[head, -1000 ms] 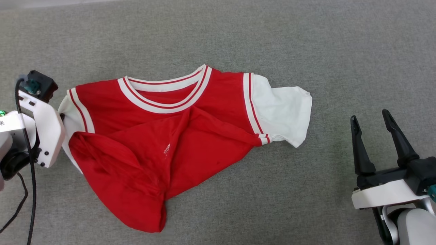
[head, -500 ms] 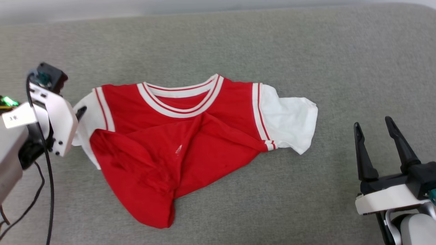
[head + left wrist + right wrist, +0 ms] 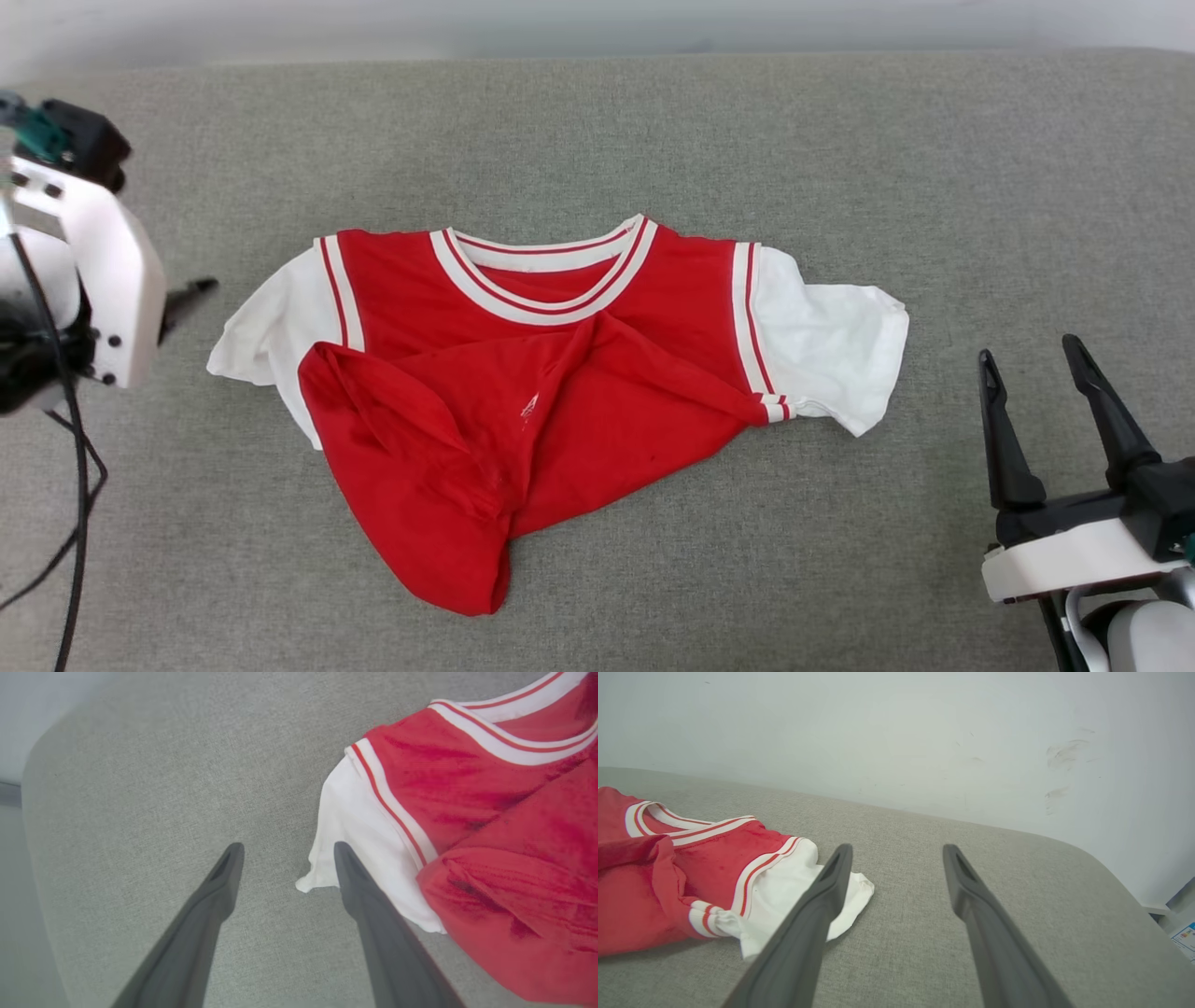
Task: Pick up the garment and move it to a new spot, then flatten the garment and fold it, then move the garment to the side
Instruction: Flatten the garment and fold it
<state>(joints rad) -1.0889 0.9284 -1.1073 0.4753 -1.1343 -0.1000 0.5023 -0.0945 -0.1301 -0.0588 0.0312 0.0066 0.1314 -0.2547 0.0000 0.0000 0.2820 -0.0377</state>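
Head view, nearest first: the right gripper [image 3: 1027, 348] sits low at the right, fingers spread wide, empty. Farther in, the garment [image 3: 560, 411] lies rumpled mid grey surface [image 3: 840, 140], hem flipped up, collar farthest. Left wrist view: the left gripper [image 3: 288, 846] gapes empty beside a white sleeve [image 3: 355, 830].

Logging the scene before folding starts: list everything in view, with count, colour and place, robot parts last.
garment: one, red with white sleeves and striped collar, mid-surface, lower part bunched over the body
padded surface: one, grey, under the garment
wall: one, pale, behind the surface's far edge
cable: one, black, hanging by the left arm
left tool: one, dark fingers, open, empty, beside the garment's left sleeve
right tool: one, dark fingers, open, empty, right of the garment
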